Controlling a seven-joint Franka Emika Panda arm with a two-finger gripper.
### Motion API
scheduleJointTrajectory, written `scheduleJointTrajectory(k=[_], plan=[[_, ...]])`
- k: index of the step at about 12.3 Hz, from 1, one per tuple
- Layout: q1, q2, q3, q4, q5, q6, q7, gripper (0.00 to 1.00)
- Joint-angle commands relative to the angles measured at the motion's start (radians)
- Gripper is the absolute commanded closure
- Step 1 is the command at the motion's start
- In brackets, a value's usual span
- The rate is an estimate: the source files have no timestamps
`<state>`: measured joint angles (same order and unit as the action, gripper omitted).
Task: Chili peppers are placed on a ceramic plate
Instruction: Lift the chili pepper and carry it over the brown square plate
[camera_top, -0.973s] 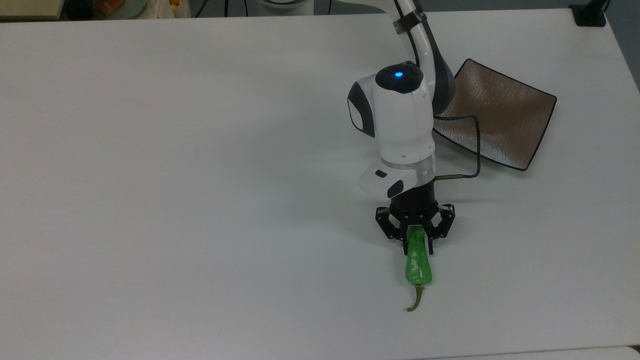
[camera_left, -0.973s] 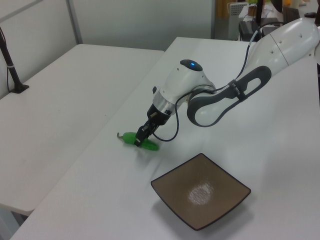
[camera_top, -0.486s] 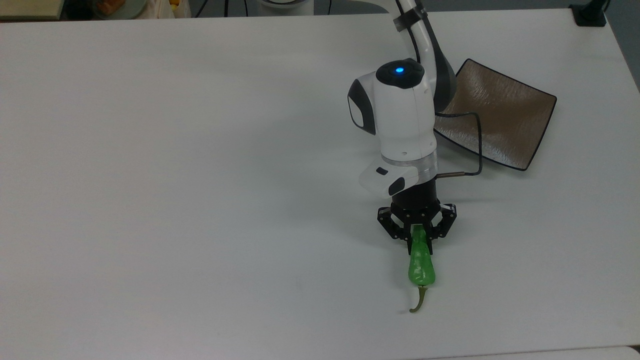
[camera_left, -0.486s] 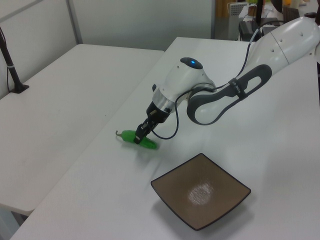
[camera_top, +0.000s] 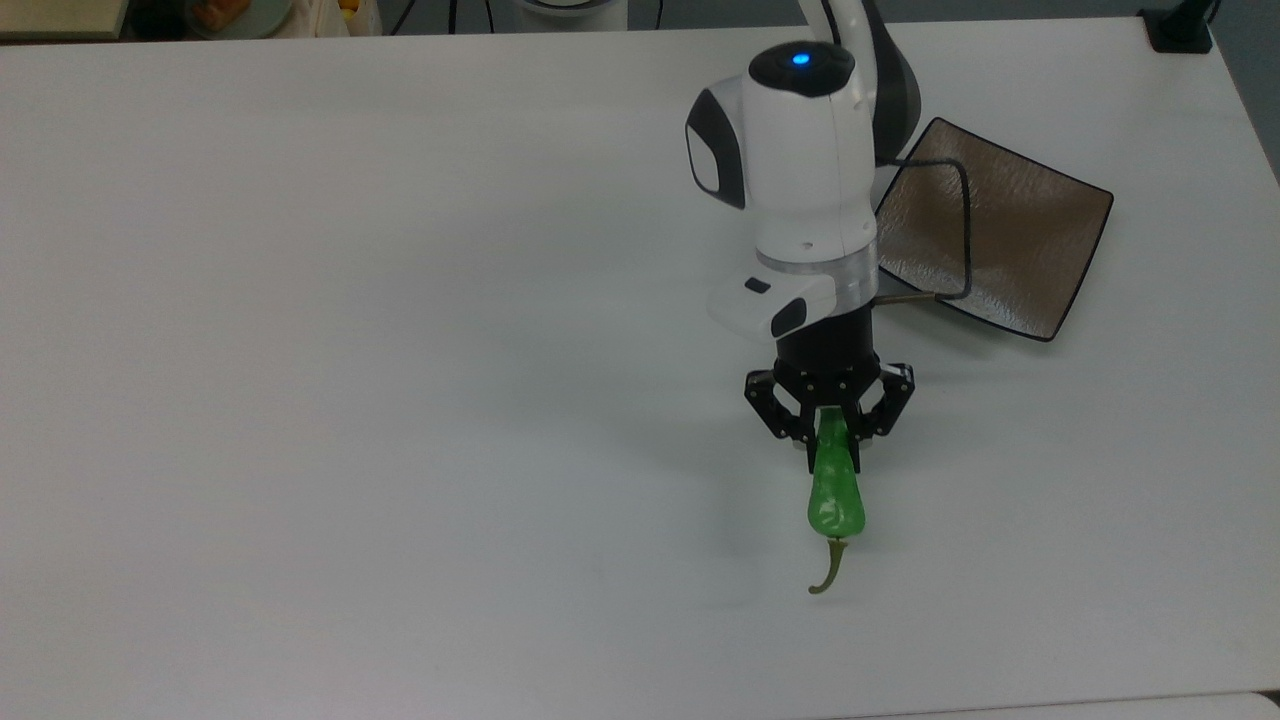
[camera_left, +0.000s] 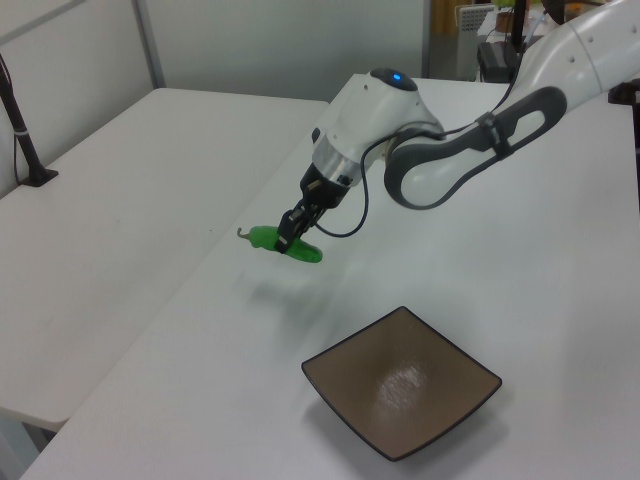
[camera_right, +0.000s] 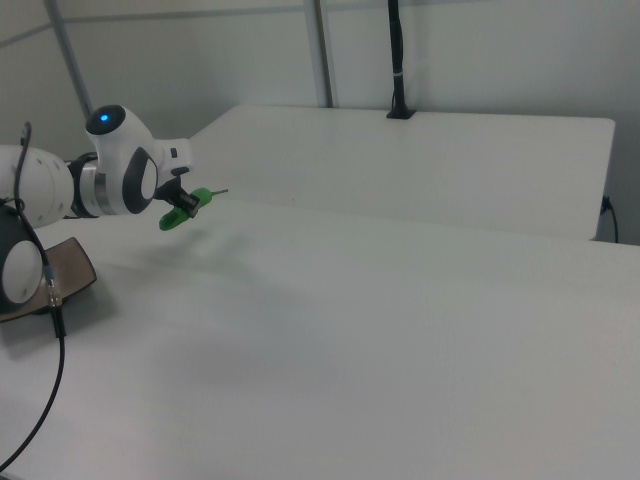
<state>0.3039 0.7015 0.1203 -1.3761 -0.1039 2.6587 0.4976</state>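
1. In the top view, I had the gripper (camera_top: 829, 432) clenched on the narrow end of the chili pepper (camera_top: 836, 495), the wide end and curved olive stem pointing toward the near edge of the surface (camera_top: 350, 350). The ceramic plate (camera_top: 1010, 240) sat well apart, farther away and toward the top view's right, partly behind the arm. I judged the grip risky: it was far from the pepper's heavier end, so the glossy skin could slip or the pepper could pivot between the fingers during the carry.

2. In the left view, the chili pepper (camera_left: 285, 244) hung off the surface (camera_left: 250, 380), its shadow lying below it, tilted with the stem end toward the left view's left. The ceramic plate (camera_left: 402, 395) lay nearer the camera, toward the left view's right, empty. I thought a release from this height might let the pepper bounce or roll off the shallow, upturned dish; a late release could also leave the stem hanging over the thin black rim.

3. In the right view, the gripper (camera_right: 183, 208) held the chili pepper (camera_right: 187, 208) at the right view's left, bright green and slightly bumpy, its thin stem sticking out toward the right view's right. The ceramic plate (camera_right: 70, 270) showed brownish at the right view's left edge, lower than the pepper.
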Motion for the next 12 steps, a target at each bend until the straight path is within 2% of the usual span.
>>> scheduleJointTrajectory(k=[1,7,9,12], plan=[[-0.009,-0.149,0.01,-0.158,-0.025,-0.074,0.006,0.74],[-0.002,-0.289,0.097,-0.237,-0.008,-0.259,0.012,0.74],[0.0,-0.326,0.151,-0.273,-0.007,-0.272,0.021,0.74],[-0.002,-0.33,0.226,-0.278,-0.007,-0.319,0.032,0.74]])
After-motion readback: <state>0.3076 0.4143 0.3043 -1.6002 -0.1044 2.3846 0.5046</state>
